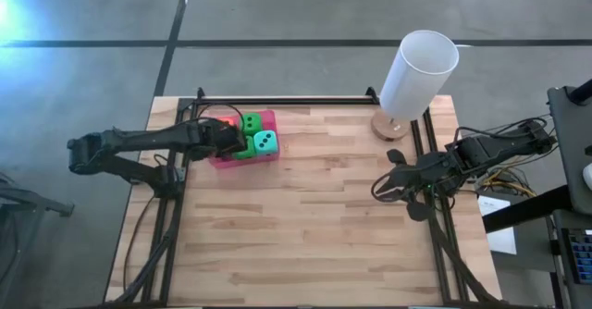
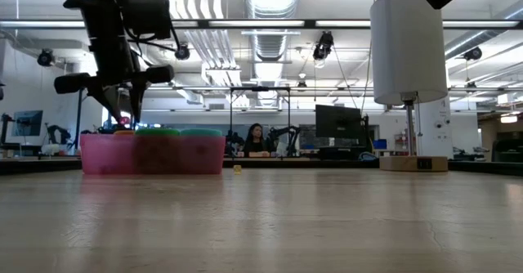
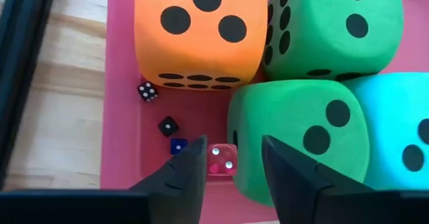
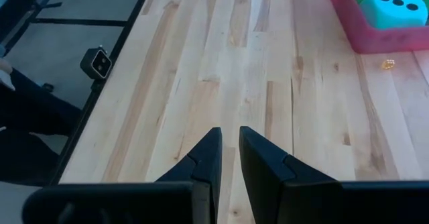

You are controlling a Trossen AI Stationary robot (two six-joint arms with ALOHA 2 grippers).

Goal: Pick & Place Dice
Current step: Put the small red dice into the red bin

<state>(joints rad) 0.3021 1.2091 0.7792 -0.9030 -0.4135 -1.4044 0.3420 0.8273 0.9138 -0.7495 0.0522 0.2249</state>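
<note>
dice, 4 soft foam cubes [image 3: 201, 33], fill the pink plastic tray [image 3: 120, 83], so the left gripper [image 3: 231, 167], fingers apart, straddles a tiny pink die [image 3: 221, 160]; the right gripper [image 4: 228, 157] waits nearly closed.

Four big dice [image 3: 288, 83]: two green, one orange, one teal. Four tiny dice [image 3: 167, 125] beside them. One pink tray [image 1: 222, 157]. One lamp [image 1: 416, 73]. Two arms.

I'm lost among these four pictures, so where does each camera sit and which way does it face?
High: overhead, straight down on table, both arms.
Low: table height, level across at tray, lamp; left arm above tray.
Left wrist: down into tray, left tool over small pink die.
Right wrist: along table, right tool.
Shared: teal die.
</note>
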